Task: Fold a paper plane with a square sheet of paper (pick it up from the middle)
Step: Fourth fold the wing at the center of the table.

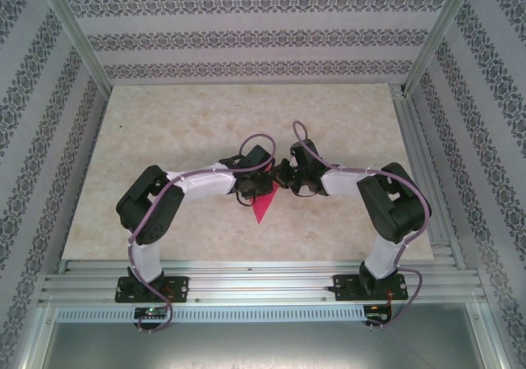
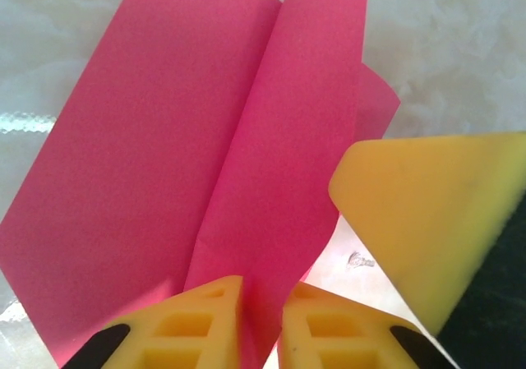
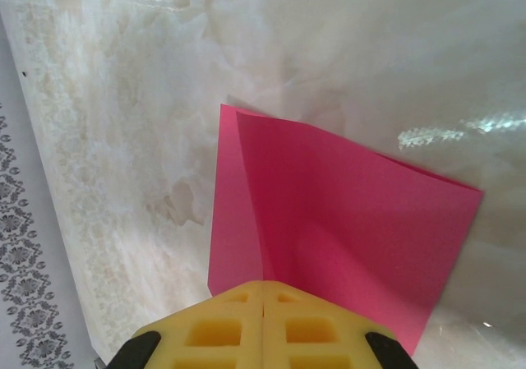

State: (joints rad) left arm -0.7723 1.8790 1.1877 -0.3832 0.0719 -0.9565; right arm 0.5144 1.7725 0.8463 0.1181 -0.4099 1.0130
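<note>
Roughly at mid-table: the thin magenta-red square sheet of paper [image 1: 265, 209] sits directly under the left pincer [image 2: 263, 303] and pokes out a little to its near side. It rests on the pale marble-patterned table [image 1: 164, 139].

Sheet is not flat. A long raised ridge runs up its middle, away from the left pincer. One broad panel lies to the left of the ridge and a narrower one curls off to the right.

Left pincer: yellow jaws stand a thin slit apart, with the ridge running into the slit. Whether the pads are actually pressing the paper I cannot tell, since the contact is hidden at the bottom of the wrist view.

Right pincer [image 3: 263, 291]: just to the right of the left pincer, jaws fully together. The sheet's crease line runs straight into their seam, so it looks pinched there.

Handling, as a judgement:
- Very light, with no stiffness of its own. Panels sag or spring wherever they are unsupported.
- Smooth face on a glossy table, so it will likely skate if pushed from the side.
- Takes a crease readily and keeps it, so a stray pinch would probably mark it for good. It would tear if the two pincers pulled against each other.
- Best hold is on the raised ridge or a doubled edge, where the layers give the pads something to bite. Flat single-layer areas offer nothing to grip without lifting an edge first.
</note>
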